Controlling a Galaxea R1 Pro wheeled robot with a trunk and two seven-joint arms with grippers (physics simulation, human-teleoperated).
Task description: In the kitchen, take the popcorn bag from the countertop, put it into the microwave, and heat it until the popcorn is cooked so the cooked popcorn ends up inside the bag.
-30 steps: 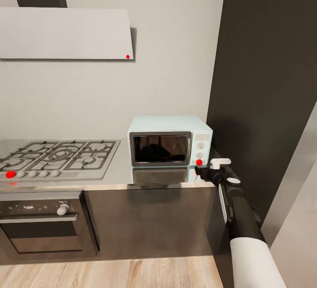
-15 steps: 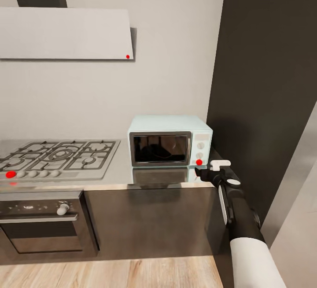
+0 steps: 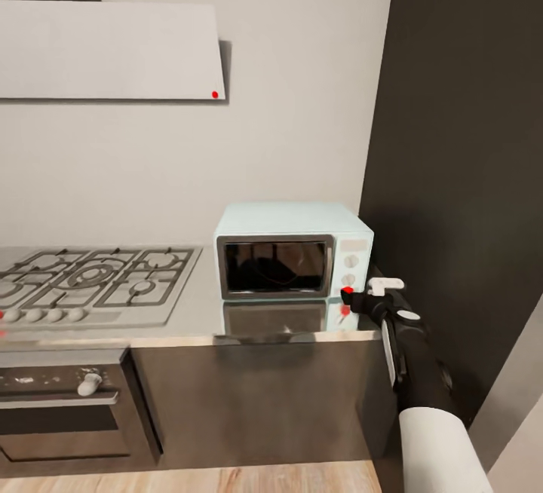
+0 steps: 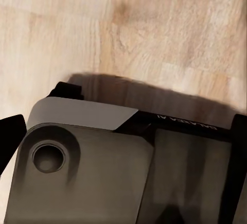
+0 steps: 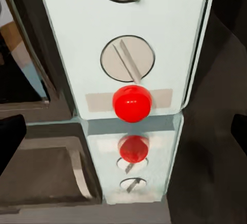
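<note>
The dark tall cabinet [image 3: 460, 176] is seen filling the right of the head view, with the pale range hood [image 3: 109, 52] mounted on the wall at upper left. The grey glossy tabletop [image 3: 200, 312] is stretched across the middle, its bright front edge running above dark cabinet fronts. A gas hob [image 3: 90, 282] is set into it at the left, and a built-in oven [image 3: 64, 410] is seen below the hob.

The mint-blue microwave [image 3: 292, 252] is stood on the tabletop at its right end, just beside the dark cabinet, door closed. Behind the dark glass only dim shapes are made out; whether the popcorn bag lies inside cannot be told.

The right arm [image 3: 415, 372] is stretched forward from lower right, and the right pincer [image 3: 354, 298] is held right at the microwave's lower right corner, by the red round light [image 5: 132, 103] under the lower knob [image 5: 127, 58]. In the right wrist view the panel is seen close up, with dark fingertips [image 5: 10, 142] set far apart at the edges, gripping nothing; the light is mirrored in the tabletop below.

In the left wrist view a wooden floor [image 4: 154, 29] is seen beyond a grey part of the robot's own body [image 4: 82, 172]; how far the left pincer is parted cannot be told.
</note>
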